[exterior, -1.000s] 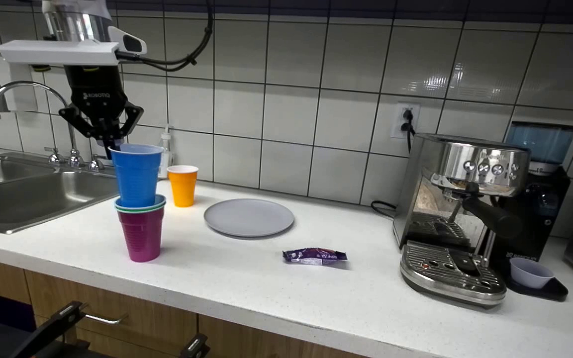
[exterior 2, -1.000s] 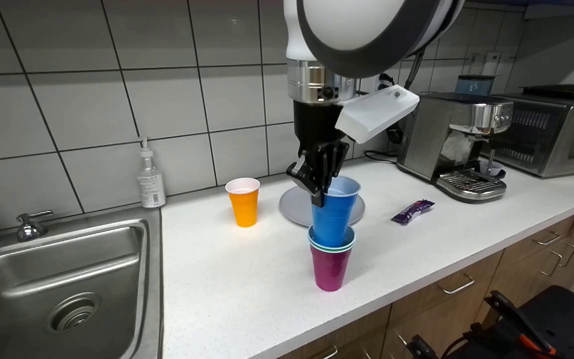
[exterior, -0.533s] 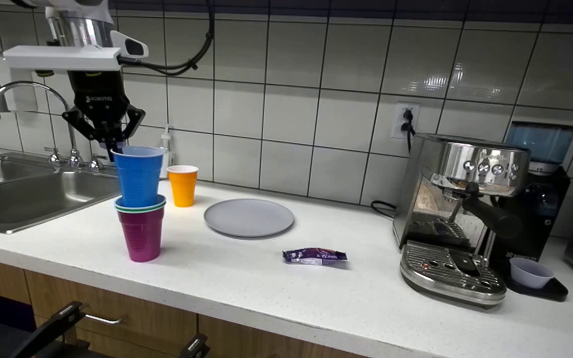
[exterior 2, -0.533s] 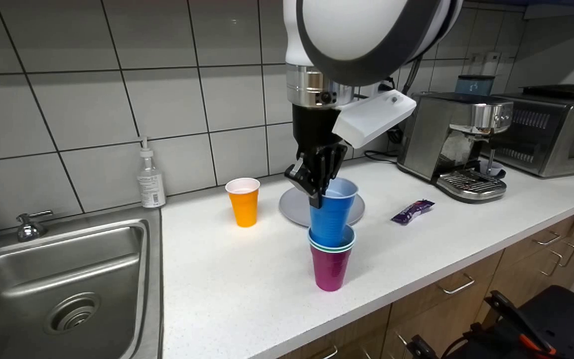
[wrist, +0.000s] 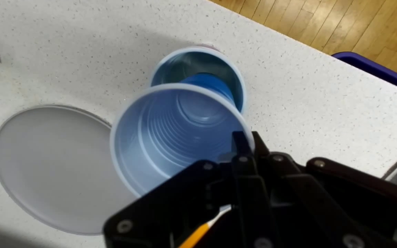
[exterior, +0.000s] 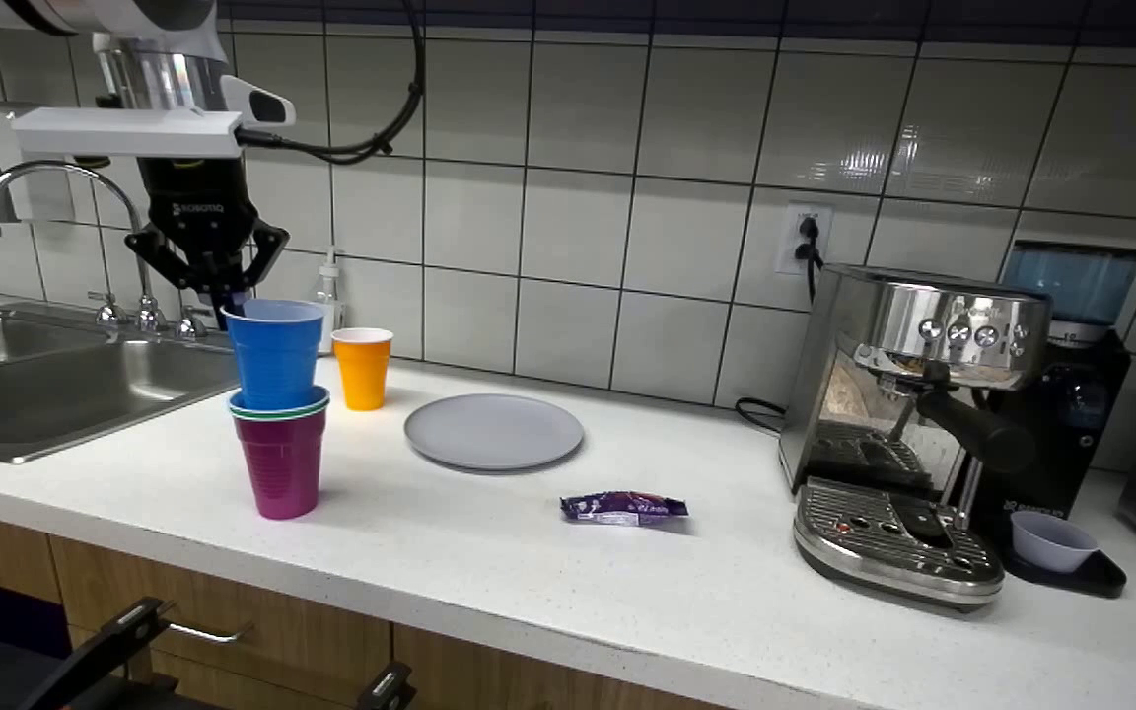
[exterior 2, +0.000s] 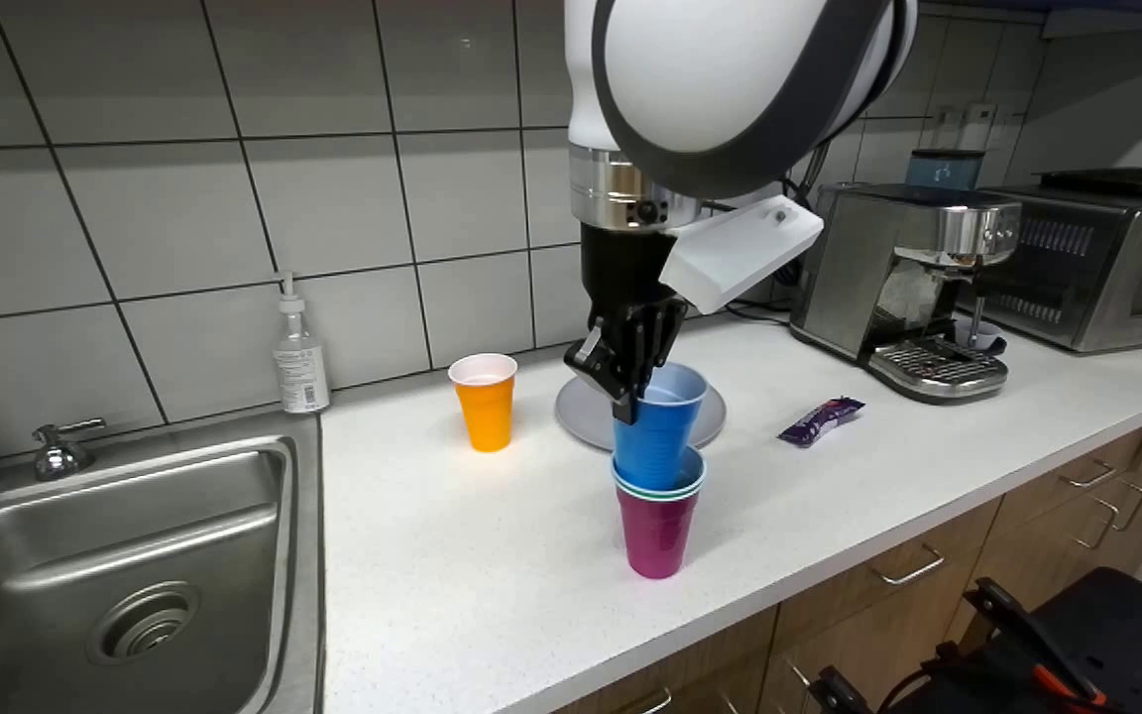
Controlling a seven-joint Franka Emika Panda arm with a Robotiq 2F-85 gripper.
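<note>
My gripper (wrist: 252,140) is shut on the rim of a blue cup (exterior: 277,357), with one finger inside the wall and one outside. In the wrist view the blue cup (wrist: 184,134) leans, its pale inside facing the camera. Its lower end is inside the mouth of a short stack, a magenta cup (exterior 2: 657,540) with green and bluish rims nested at its top, seen in both exterior views. From above, the stack's teal inner wall (wrist: 171,69) shows beyond the blue cup. The blue cup's base is hidden inside the stack.
An orange cup (exterior 2: 487,407) stands behind the stack, near a soap bottle (exterior 2: 300,362). A grey plate (exterior: 494,432), a purple wrapped snack (exterior: 624,507) and a coffee machine (exterior: 913,434) are further along the counter. The sink (exterior 2: 135,585) lies on the far side.
The arm has come down slightly over the last second. The blue cup, still gripped at its rim, has sunk a little deeper into the stack. The magenta stack has hardly moved.
</note>
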